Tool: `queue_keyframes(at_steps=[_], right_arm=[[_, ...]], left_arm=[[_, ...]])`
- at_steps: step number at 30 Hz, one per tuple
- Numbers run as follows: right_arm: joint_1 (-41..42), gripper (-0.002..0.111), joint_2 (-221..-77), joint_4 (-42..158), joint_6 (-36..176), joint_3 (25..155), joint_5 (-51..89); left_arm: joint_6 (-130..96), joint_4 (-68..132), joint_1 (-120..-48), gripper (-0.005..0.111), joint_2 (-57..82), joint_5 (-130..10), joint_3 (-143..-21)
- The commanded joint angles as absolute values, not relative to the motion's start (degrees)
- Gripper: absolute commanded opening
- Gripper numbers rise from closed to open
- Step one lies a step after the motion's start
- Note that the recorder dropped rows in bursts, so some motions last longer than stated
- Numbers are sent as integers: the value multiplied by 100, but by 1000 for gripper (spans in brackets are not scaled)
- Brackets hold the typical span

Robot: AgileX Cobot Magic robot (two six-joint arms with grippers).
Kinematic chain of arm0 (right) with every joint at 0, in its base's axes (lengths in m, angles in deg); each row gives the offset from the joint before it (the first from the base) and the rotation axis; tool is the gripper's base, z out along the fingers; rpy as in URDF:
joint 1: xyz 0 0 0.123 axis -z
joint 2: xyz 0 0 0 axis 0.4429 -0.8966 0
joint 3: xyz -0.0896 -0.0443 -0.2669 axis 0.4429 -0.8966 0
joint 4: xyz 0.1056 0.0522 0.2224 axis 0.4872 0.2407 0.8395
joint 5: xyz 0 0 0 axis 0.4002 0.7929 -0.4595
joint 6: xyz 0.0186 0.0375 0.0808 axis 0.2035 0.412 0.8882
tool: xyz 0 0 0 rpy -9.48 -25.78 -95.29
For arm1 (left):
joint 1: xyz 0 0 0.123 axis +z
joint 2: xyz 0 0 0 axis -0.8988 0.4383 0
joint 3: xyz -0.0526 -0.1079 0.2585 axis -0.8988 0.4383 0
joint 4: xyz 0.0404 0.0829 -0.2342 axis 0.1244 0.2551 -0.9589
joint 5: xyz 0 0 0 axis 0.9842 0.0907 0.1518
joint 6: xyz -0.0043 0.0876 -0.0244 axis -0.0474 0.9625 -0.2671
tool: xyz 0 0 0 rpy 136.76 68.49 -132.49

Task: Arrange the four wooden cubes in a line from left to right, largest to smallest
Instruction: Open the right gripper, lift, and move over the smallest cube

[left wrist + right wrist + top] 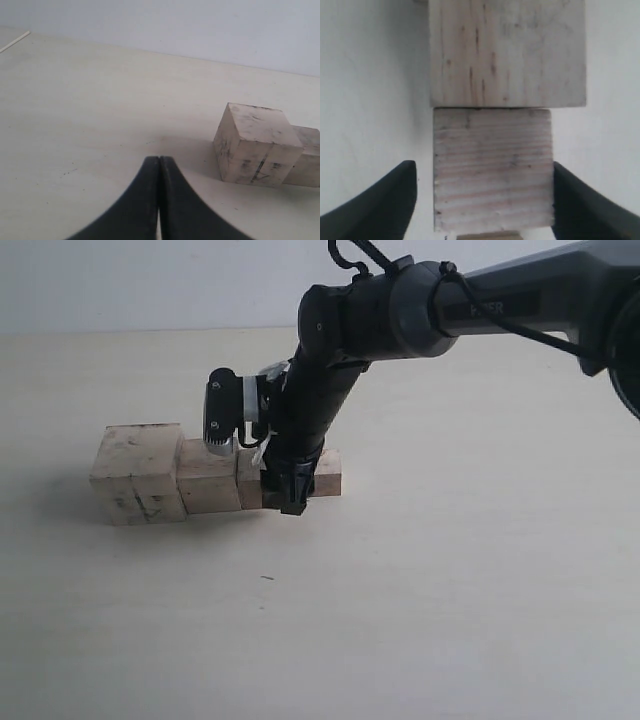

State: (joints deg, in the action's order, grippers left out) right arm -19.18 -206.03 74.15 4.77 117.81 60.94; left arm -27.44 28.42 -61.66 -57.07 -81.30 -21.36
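The largest cube (pixel 255 145) is showing pale, unpainted wood, matt and smudged with dark scuffs, with a seam running down its face. The third cube (pixel 492 170) is displaying fine, close grain lines on a dry, slightly rough top. The second cube (pixel 507 50) touching it is carrying darker flecks along its grain. The tabletop (pixel 450 590) is looking smooth, cream and matt. The right hand (pixel 292 502) is showing fingers (pixel 380 205) that are black and matt, possibly plastic or rubber. The arm (pixel 400 310) is giving off a dull sheen on its dark casing.
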Motion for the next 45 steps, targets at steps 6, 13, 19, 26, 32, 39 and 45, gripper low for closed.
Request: queue_keyframes(at_steps=[6, 13, 19, 26, 32, 39, 45], right_arm=[[-1910, 84, -20544, 7359, 548, 11756, 5948], [-1910, 84, -20261, 6767, 1340, 11756, 5961], [-1910, 84, -19860, 6627, 2344, 11756, 6466], [-1910, 84, -19407, 6617, 3242, 11756, 7089], [-1910, 84, -19398, 5775, 5485, 11756, 7366], [-1910, 84, -19408, 5526, 5441, 11756, 7761], [-1910, 84, -19408, 5334, 6551, 11756, 7596]], left_arm=[[-2748, 2851, -6205, 0, -5731, -8089, -2120], [-2748, 2851, -6205, 0, -5731, -8089, -2120], [-2748, 2851, -6205, 0, -5731, -8089, -2120], [-2748, 2851, -6205, 0, -5731, -8089, -2120], [-2748, 2851, -6205, 0, -5731, -8089, -2120], [-2748, 2851, -6205, 0, -5731, -8089, -2120], [-2748, 2851, -6205, 0, -5731, -8089, -2120]])
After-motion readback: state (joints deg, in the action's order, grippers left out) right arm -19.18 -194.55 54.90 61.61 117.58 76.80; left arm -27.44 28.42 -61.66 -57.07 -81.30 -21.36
